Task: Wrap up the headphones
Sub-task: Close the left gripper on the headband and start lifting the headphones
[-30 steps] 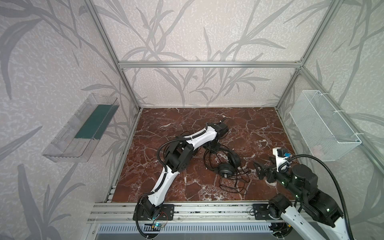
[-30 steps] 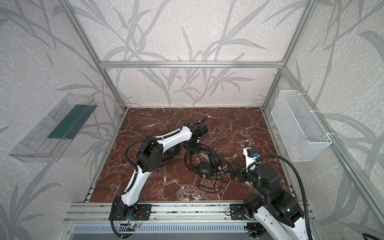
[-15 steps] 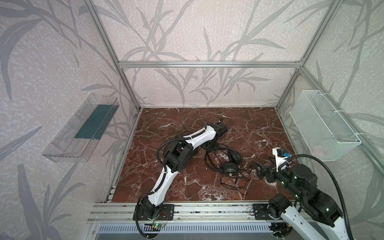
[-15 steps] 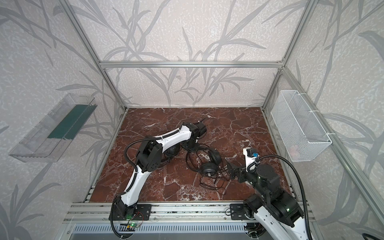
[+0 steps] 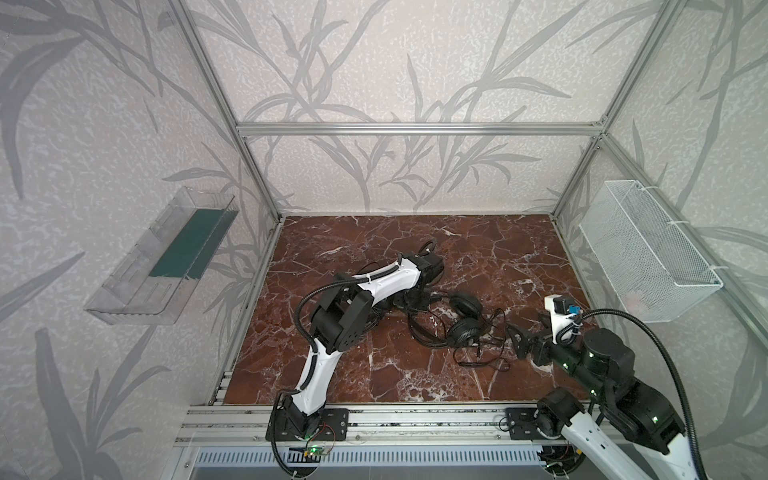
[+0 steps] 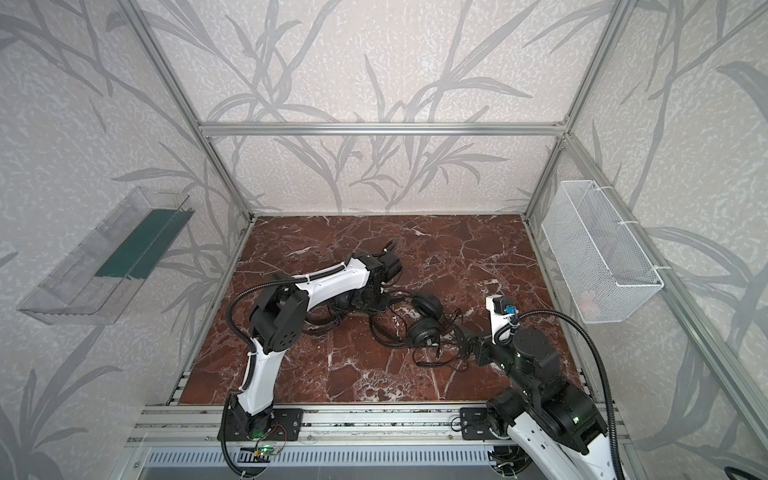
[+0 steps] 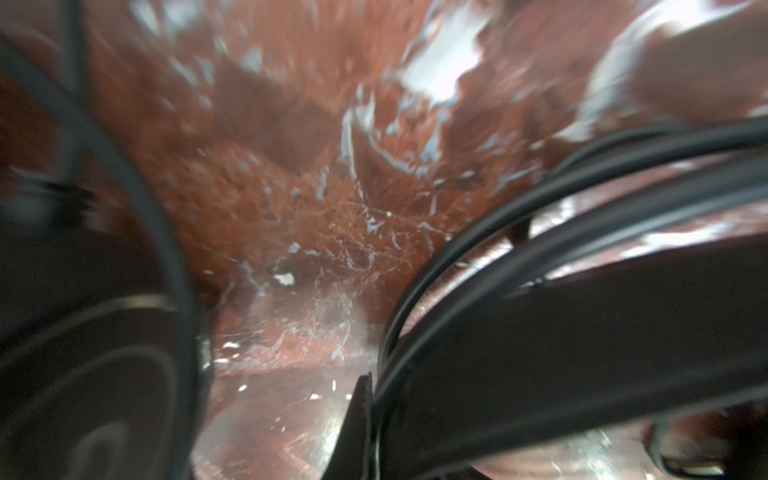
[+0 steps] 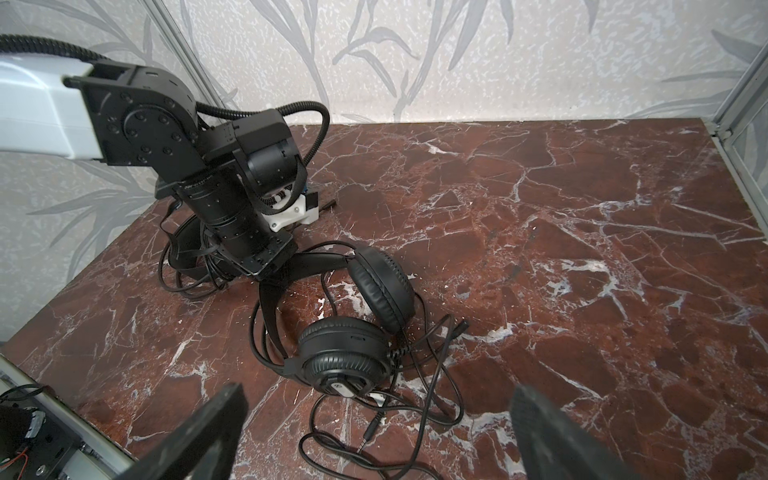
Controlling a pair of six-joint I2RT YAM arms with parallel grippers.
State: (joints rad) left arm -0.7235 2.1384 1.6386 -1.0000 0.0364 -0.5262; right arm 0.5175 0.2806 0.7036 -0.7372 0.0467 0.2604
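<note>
Left arm [image 5: 386, 282]: stretched forward, wrist bent downward; left gripper [image 7: 360, 415] closed.
Right arm [image 5: 598, 357]: raised, reaching inward; right gripper [image 8: 378, 395] spread wide.

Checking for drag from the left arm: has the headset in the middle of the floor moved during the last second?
Yes, slightly: the headset has shifted right and toward the back wall, away from the front rail.

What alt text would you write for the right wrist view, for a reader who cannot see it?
Black headphones lie on a red-brown marble table, their thin cable sprawled in loose loops. The left gripper is down at the headband, and the right gripper, jaws open, frames the foreground.
</note>
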